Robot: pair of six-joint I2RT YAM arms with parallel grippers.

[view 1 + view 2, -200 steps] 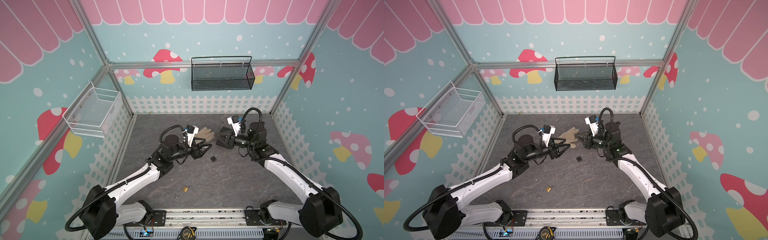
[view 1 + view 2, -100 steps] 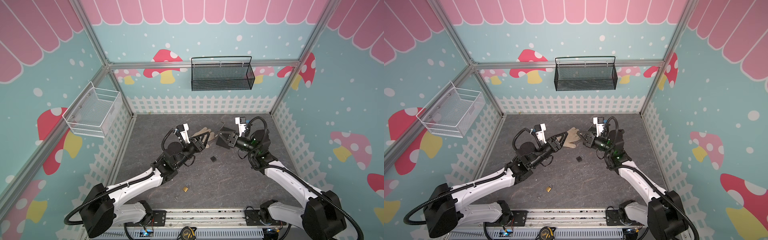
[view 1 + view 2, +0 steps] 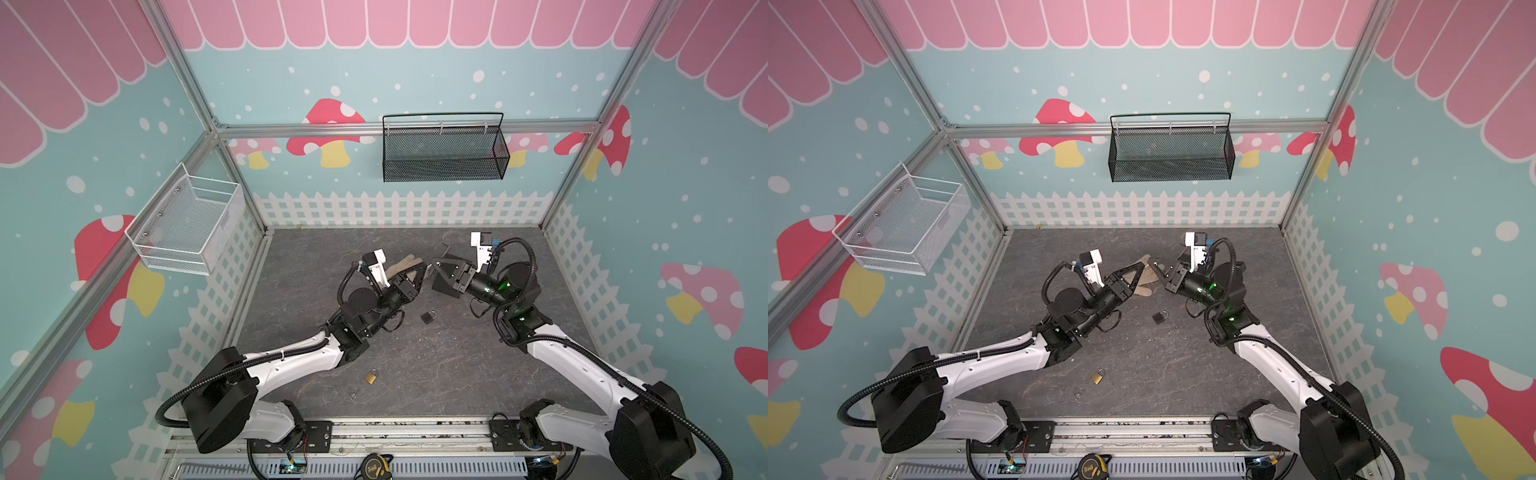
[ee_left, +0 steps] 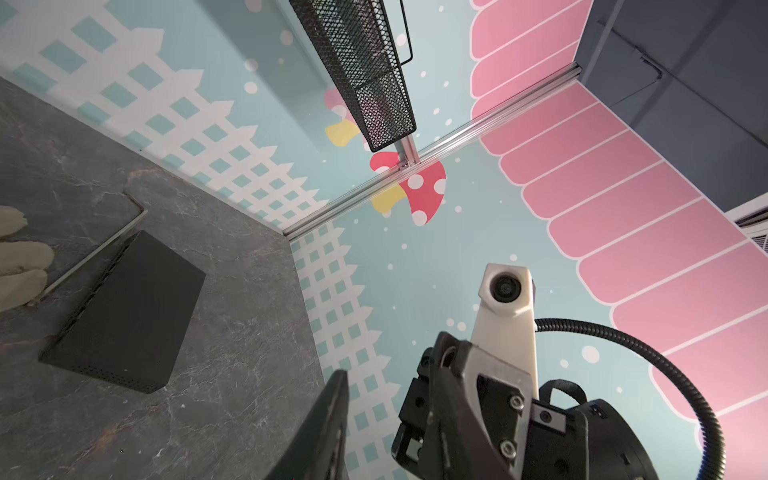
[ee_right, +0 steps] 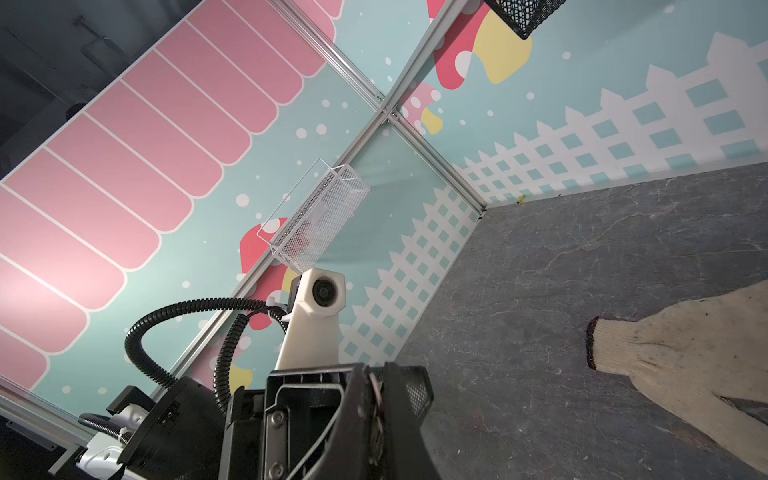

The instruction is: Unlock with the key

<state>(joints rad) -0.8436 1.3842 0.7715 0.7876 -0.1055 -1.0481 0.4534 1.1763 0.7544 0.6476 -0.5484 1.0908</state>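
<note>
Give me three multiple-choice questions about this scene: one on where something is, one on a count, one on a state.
1. Where does the brass padlock lie?
A) in the white wire basket
B) on the table, toward its front edge
C) on the glove

2. How many padlocks are on the table?
A) one
B) two
C) four

3. How do the right gripper jaws stand?
A) wide open
B) out of view
C) shut

Answers:
1 B, it sits on bare grey table in both top views.
2 B, only the brass one and the dark padlock show.
3 C, the jaws meet in the right wrist view.
</note>
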